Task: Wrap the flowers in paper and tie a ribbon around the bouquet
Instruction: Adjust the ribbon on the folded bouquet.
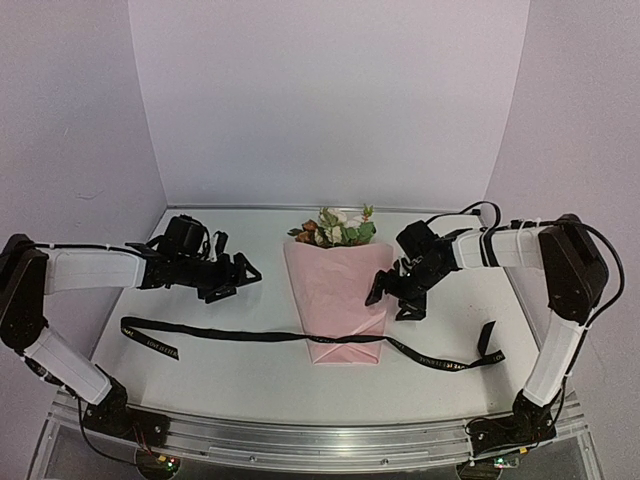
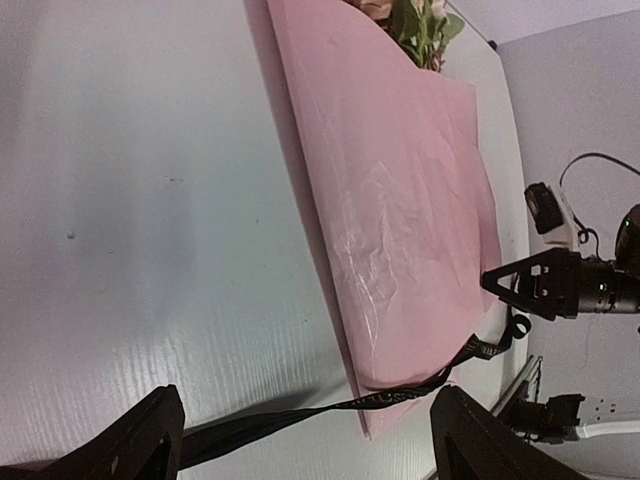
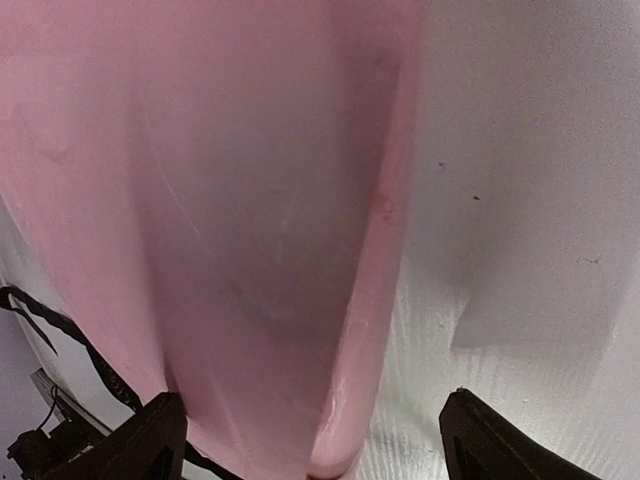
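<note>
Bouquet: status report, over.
Left tool open, empty, left of bouquet. Right tool open at bouquet's right edge, gripping nothing. Ribbon crosses bouquet's lower end, untied. Nothing in the way.

Left claw (image 1: 238, 280), right claw (image 1: 393, 303), both agape

The bouquet (image 1: 335, 290) and ribbon (image 1: 240, 336) bar the middle; ribbon crosses table (image 1: 200, 385) flanks too.

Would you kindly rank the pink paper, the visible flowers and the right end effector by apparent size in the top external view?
1. paper
2. right end effector
3. flowers
</note>
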`<state>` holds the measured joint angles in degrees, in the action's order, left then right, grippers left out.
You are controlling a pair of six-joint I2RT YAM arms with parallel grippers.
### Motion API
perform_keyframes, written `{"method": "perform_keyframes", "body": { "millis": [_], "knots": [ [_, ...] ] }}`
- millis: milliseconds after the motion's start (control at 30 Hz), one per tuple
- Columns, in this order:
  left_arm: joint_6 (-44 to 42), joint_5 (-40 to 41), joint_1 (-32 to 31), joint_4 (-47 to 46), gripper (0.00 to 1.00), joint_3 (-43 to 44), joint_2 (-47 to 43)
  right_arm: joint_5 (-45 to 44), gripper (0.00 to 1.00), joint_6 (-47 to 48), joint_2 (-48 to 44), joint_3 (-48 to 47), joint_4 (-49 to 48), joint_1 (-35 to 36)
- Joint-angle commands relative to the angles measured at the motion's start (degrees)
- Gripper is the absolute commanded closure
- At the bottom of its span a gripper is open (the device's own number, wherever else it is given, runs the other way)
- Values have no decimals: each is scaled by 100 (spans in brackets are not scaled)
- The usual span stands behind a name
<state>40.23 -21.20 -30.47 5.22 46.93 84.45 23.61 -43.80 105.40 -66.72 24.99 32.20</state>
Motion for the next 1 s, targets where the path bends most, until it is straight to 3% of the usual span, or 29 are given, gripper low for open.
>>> {"method": "perform_keyframes", "body": {
  "millis": [0, 133, 433, 767, 967],
  "knots": [
    [-423, -386, -308, -494, 15, 337, 409, 201, 17, -428, 81, 216, -727, 98],
    [-678, -375, -615, -496, 20, 569, 953, 154, 21, -511, 14, 478, -904, 163],
    [-873, -540, -1116, -784, 34, 870, 1684, 11, 11, -115, -873, 1212, -943, 163],
    [-902, -687, -1480, -681, 54, 443, 1728, 201, 10, 30, -1351, 1935, -1422, 409],
    [-800, -774, -1671, -645, 75, 134, 1652, 232, 14, -110, -1302, 2228, -1907, 586]
  ]
}}
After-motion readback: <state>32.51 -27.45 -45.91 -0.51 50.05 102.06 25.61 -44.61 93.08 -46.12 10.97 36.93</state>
